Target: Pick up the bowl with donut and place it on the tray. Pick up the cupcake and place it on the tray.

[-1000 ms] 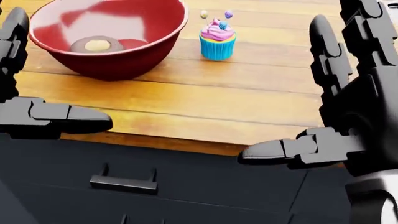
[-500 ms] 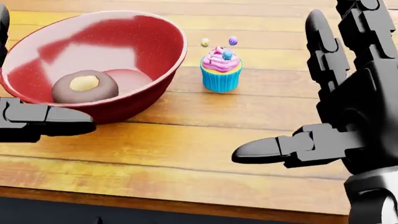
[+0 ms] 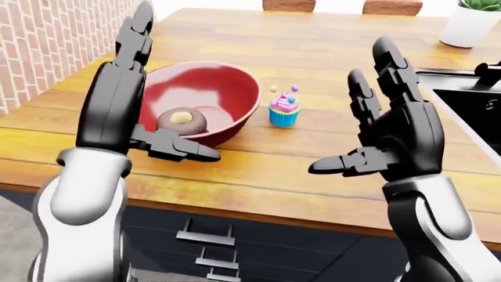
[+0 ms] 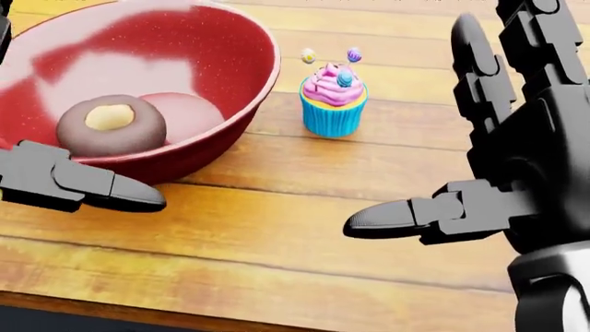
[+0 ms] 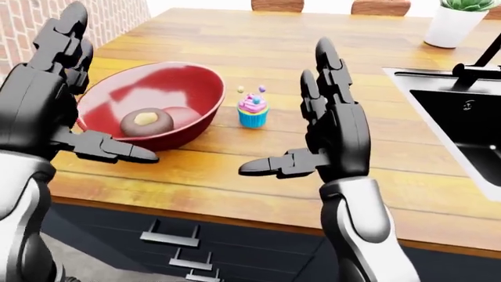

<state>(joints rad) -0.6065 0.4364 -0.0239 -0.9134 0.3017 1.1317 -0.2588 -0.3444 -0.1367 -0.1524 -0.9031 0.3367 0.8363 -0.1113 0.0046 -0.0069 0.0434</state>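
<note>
The table (image 3: 313,53) is planked wood with visible grain and a warm, lightly glossy varnish, and the wall (image 3: 47,41) at the left-eye view's left is rough brick. The red bowl (image 4: 235,104) has a smooth, finely speckled, shiny glaze that throws pale reflections, while the donut (image 4: 111,124) inside looks matt brown. The left hand (image 3: 117,103) and right hand (image 3: 403,132) are matt black plastic, their forearms smooth glossy white; the cupcake (image 4: 334,100) wears a pleated blue paper-like wrapper.

Wooden plank counter (image 3: 258,170), red bowl (image 3: 223,97) resting on it, cupcake (image 3: 284,110) just beside the bowl, white plant pot (image 3: 470,24) at top right.
</note>
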